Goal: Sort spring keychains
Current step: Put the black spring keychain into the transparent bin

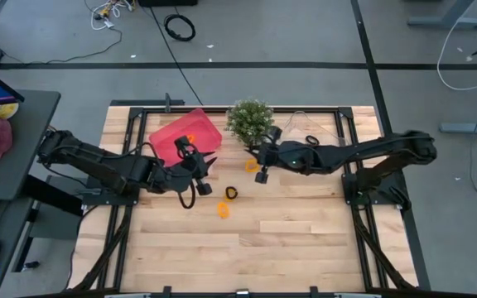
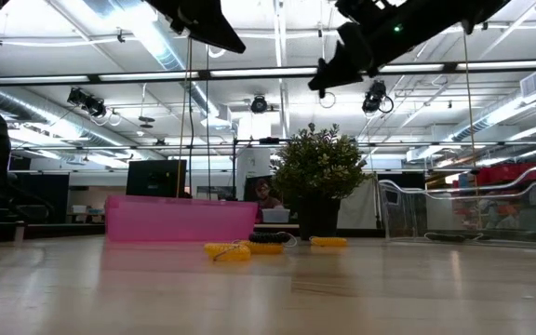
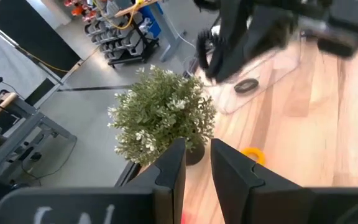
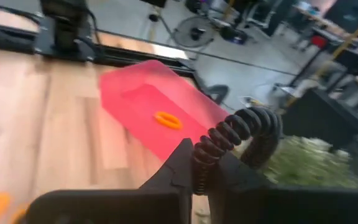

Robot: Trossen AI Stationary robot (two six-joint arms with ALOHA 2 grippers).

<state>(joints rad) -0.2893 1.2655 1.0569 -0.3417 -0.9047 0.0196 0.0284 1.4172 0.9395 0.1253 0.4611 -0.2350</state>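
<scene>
Right gripper (image 4: 205, 169): pinched shut on a black coiled spring keychain (image 4: 238, 137), held up off the table near the small green potted plant (image 1: 249, 120); the coil sticks out past the fingertips, so prob. a thin grip.
Left gripper (image 1: 204, 170): over the edge of the pink translucent plastic tray (image 1: 190, 132), fingers a narrow gap apart, nothing visible between them.
Orange keychain in tray (image 4: 167, 119): one orange coil ring lies inside the pink tray.
Loose keychains: orange coil (image 1: 252, 166) just below the right gripper; black coil (image 1: 231, 194) and another orange coil (image 1: 223, 210) close together mid-table on the light wooden table (image 1: 305, 240).
Clear tray (image 2: 473, 209): transparent plastic bin at the table's right side behind the right arm; a dark coil (image 3: 246, 86) sits in it.
Step (my read): black coil looks bound for the clear bin.
Risk 1: coil slips out in transit, cause = springy shape + shallow pinch.
Risk 2: right arm brushes the plant when it swings, cause = plant right beside the wrist.
Risk 3: arms clash over the table centre, cause = both grippers near each other.
</scene>
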